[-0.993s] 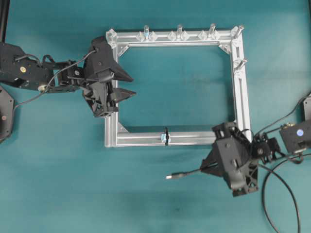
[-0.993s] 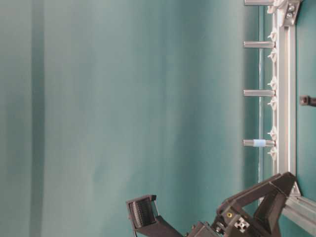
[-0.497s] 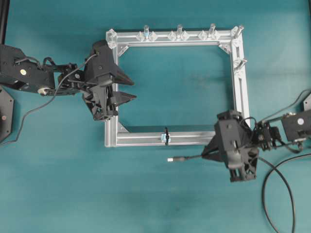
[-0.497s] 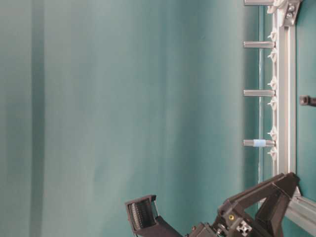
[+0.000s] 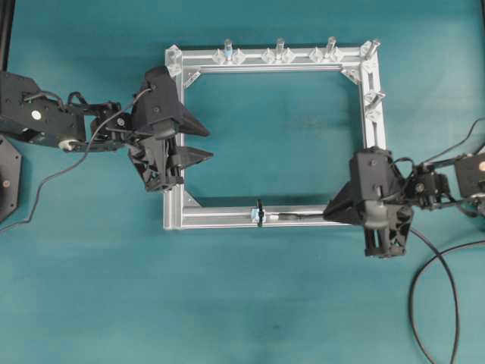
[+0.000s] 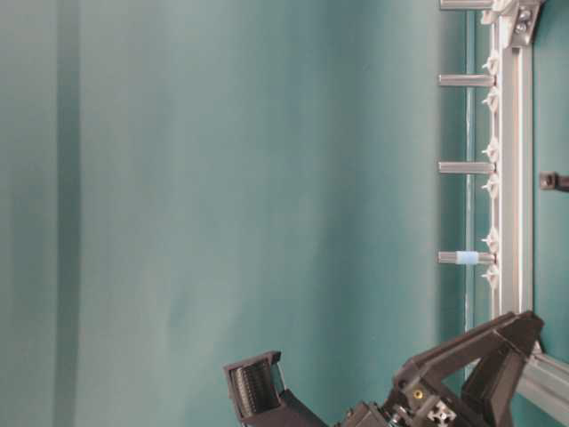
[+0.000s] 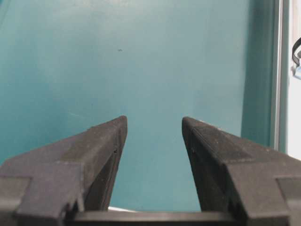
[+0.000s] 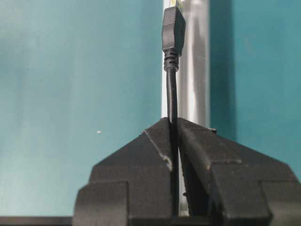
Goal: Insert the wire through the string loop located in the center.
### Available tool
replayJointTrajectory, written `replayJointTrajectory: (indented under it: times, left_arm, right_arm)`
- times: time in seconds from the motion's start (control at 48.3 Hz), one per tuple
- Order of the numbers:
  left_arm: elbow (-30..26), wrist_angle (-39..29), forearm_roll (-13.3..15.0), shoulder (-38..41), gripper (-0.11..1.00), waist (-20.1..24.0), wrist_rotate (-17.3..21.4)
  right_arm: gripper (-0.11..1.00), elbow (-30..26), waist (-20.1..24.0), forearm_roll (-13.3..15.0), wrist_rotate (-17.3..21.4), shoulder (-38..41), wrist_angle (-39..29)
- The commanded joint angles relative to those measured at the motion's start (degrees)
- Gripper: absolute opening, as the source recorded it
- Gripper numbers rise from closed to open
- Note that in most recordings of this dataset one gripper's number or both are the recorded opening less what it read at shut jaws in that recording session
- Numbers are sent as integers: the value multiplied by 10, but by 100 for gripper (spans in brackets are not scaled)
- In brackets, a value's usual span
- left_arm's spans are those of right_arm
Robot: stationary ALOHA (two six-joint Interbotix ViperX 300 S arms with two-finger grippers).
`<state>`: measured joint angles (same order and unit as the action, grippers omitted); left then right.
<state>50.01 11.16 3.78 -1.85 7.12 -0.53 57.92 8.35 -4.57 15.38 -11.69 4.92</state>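
Observation:
The string loop [image 5: 259,214] is a small black ring on the near bar of the aluminium frame [image 5: 373,152], with a pale bit beside it. My right gripper [image 5: 327,214] is shut on the wire [image 5: 299,217], a thin black cable lying along that bar. Its plug end points left and stops just right of the loop. In the right wrist view the wire [image 8: 172,94] rises from the shut gripper [image 8: 173,123] to the plug [image 8: 173,28] over the bar [image 8: 195,70]. My left gripper [image 5: 209,144] is open and holds nothing, inside the frame's left side, with the loop [image 7: 296,52] at the wrist view's right edge.
Several upright silver pegs [image 5: 279,48] stand along the far bar, with more on the right bar [image 5: 373,97]. A thicker black cable [image 5: 436,303] curls on the teal table at lower right. The left arm's grey cable [image 5: 45,178] trails at left.
My right gripper has carried the wire up from the table onto the near bar. The plug now lies just right of the loop. The left gripper has barely shifted.

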Motion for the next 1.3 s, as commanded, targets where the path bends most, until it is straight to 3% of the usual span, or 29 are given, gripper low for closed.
replayJointTrajectory:
  times: [0.0, 1.283]
  left_arm:
    - [-10, 2, -2, -15, 55, -2, -4]
    - [-15, 3, -2, -14, 55, -2, -4]
  right_arm:
    - [8, 0, -4, 0, -1, -21, 4]
    - [8, 13, -4, 1, -2, -30, 28]
